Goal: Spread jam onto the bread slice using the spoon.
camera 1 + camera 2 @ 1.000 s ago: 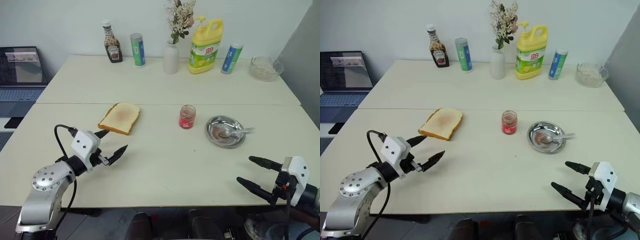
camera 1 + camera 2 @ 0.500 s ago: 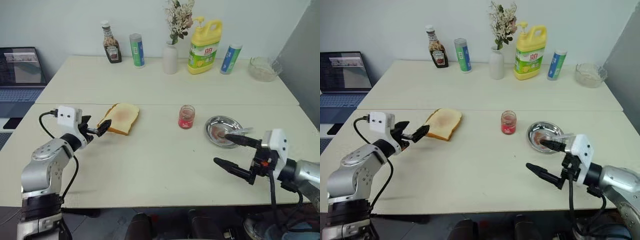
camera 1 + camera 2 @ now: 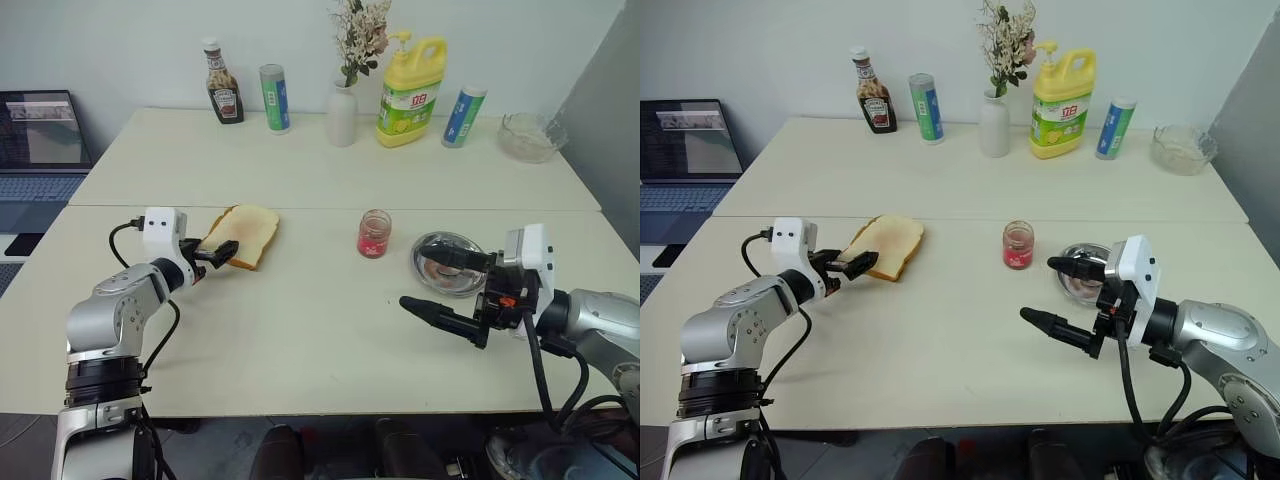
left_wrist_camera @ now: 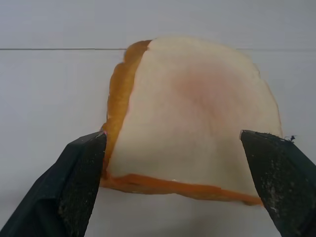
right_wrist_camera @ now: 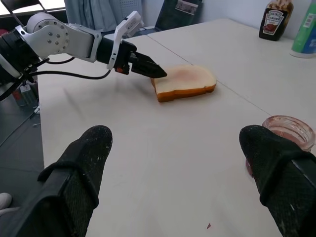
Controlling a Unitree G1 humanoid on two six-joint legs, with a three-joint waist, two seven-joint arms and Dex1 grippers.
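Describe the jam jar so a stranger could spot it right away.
On the near half of the cream table, look between the bread slice and the round steel dish. The jam jar is short clear glass showing pinkish-red, with no lid; the bottles stand far off by the wall.

The bread slice [image 3: 888, 245] lies toward the tabletop's [image 3: 960, 340] left edge, with the left gripper [image 3: 854, 265] spread wide at its near corner. The jam [image 3: 1018, 245] stands mid-tabletop beside a steel dish [image 3: 1080, 283], which the right gripper [image 3: 1055, 292], fingers apart, partly hides.
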